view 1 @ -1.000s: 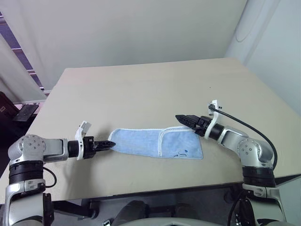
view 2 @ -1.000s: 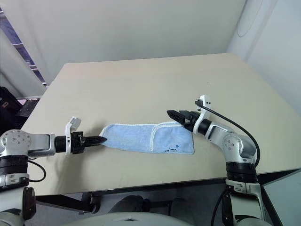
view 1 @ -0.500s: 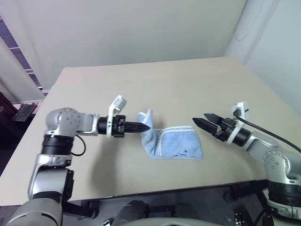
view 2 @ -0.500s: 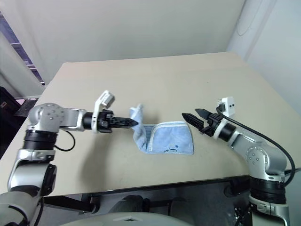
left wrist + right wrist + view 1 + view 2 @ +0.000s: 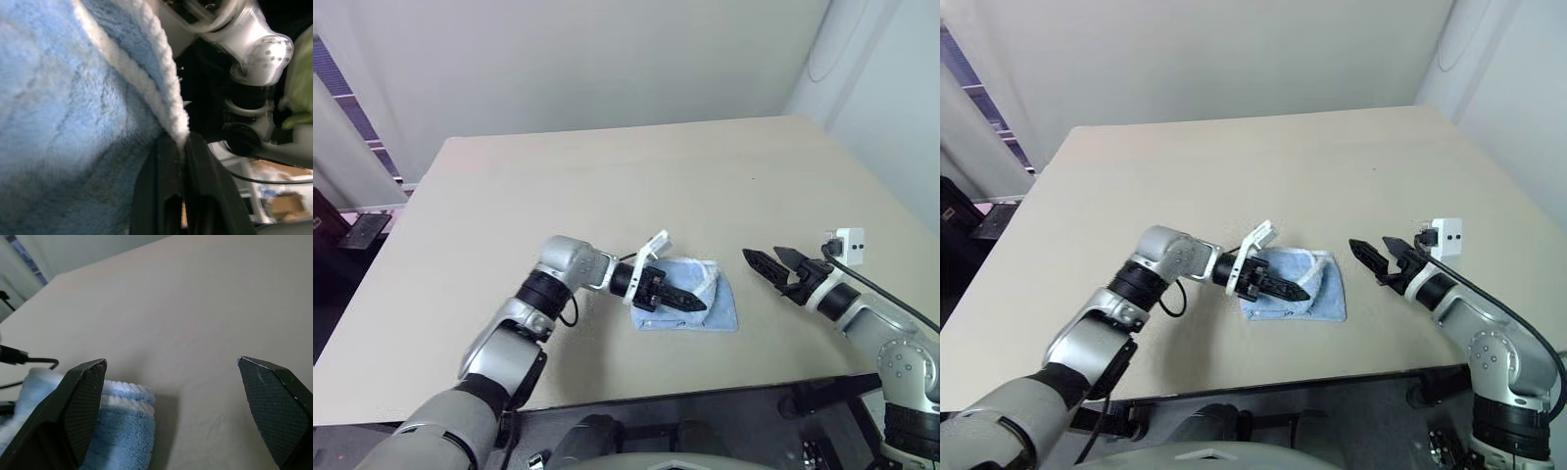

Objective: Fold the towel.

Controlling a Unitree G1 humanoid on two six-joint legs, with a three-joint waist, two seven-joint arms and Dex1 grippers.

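The towel [image 5: 690, 302] lies bunched near the counter's [image 5: 607, 186] front edge. The left hand [image 5: 697, 303], pinched on its white edging, carries that end across to make the fold. The right hand [image 5: 769, 260] waits wide beside the towel, apart.

arms silver-grey, black joints | fingers [image 5: 85, 404] black, ridged | wrist brackets white

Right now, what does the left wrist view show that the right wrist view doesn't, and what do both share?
Left wrist view: the left gripper shut on the towel's white edging, pinched between its black fingers. Right wrist view: the right gripper open, nothing between its fingers, and bare table ahead. Both views show the light blue towel with its white edge.
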